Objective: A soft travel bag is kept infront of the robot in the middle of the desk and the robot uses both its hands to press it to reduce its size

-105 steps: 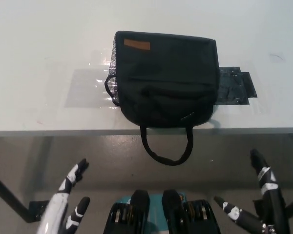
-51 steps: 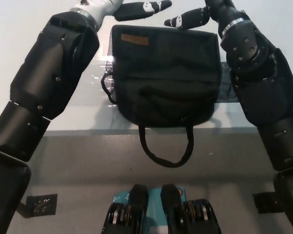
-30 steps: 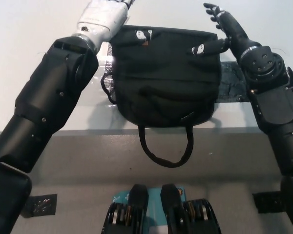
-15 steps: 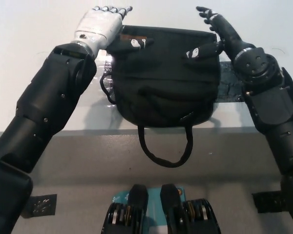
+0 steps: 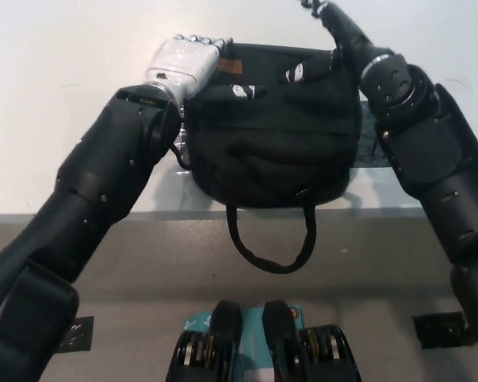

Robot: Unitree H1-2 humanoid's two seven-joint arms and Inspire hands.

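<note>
Black fabric travel bag [image 5: 271, 135] lay mid-desk [image 5: 48, 119], likely soft and yielding (best pressed flat on top). Left hand [image 5: 187, 64] at 10 o'clock and right hand [image 5: 331, 36] at 1 o'clock rested spread-fingered, grasping nothing.

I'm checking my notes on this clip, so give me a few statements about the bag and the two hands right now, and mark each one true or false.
1. The black travel bag lies on the white desk. True.
2. The bag's carry strap hangs over the desk's near edge. True.
3. The white left hand rests at the picture's bottom, away from the bag. False: it is at the bag's far left corner, with a digit lying on the bag's top.
4. The black right hand is at the bag's far right corner. True.
5. The bag is bright red. False: it is black, with a small brown patch.
</note>
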